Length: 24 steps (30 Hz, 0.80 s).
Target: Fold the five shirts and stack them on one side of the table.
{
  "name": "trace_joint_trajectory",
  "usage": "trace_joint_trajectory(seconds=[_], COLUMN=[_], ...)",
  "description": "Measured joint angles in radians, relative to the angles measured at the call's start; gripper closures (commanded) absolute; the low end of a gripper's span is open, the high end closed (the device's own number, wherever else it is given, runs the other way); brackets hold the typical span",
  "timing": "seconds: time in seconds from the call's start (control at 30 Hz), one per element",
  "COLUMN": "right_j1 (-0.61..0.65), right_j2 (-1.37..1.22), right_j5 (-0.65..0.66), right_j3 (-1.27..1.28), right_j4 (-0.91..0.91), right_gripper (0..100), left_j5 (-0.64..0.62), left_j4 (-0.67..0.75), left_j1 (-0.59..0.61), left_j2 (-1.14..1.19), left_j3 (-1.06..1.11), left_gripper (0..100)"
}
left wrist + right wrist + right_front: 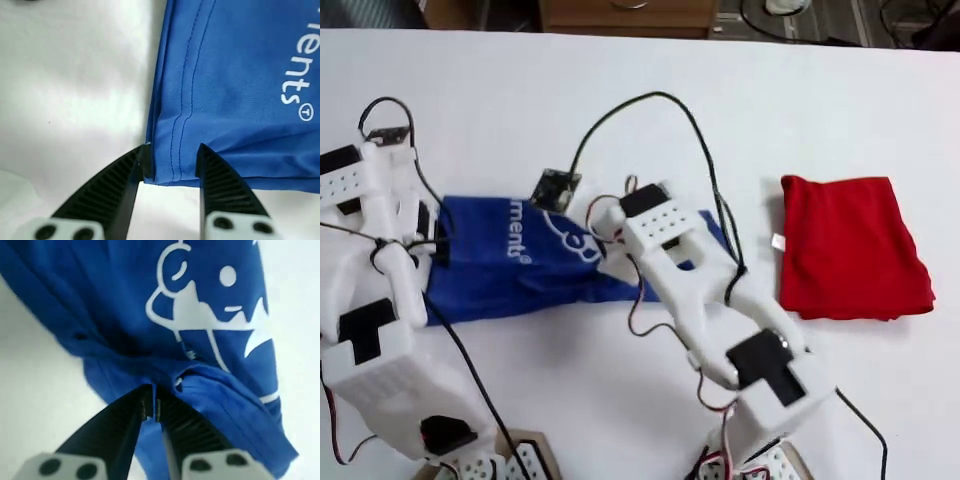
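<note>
From above, your blue shirt (520, 262) lay centre-left on the table (620, 90), its long axis running left to right, with the folded red shirt (850, 250) at the right. In the left wrist view, your left gripper (170, 165) stood parted astride the shirt's stitched corner. In the right wrist view, your right gripper (152, 407) was pinched tight on a blue fold.

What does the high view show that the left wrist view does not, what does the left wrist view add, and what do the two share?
High view, not left wrist: a folded red shirt lying on the table apart from the blue shirt, and a black cable looping over the table. Left wrist, not high: the left gripper up close, its fingers open on either side of the blue shirt's stitched corner. Both: the blue shirt with its white print, and the white table.
</note>
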<state>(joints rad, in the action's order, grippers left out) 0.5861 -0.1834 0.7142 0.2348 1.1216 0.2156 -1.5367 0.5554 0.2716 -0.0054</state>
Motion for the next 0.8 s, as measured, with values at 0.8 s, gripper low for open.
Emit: trace_joint_trajectory(seconds=[0.8], right_j1=[-0.021], right_j2=[-0.089], right_j5=[0.000], right_j3=[0.000], right_j4=[-0.186], right_gripper=[97.6], left_j5=[0.000], left_j4=[-0.003], left_j1=[0.000], left_j2=[0.000], left_j3=[0.000], left_gripper=[82])
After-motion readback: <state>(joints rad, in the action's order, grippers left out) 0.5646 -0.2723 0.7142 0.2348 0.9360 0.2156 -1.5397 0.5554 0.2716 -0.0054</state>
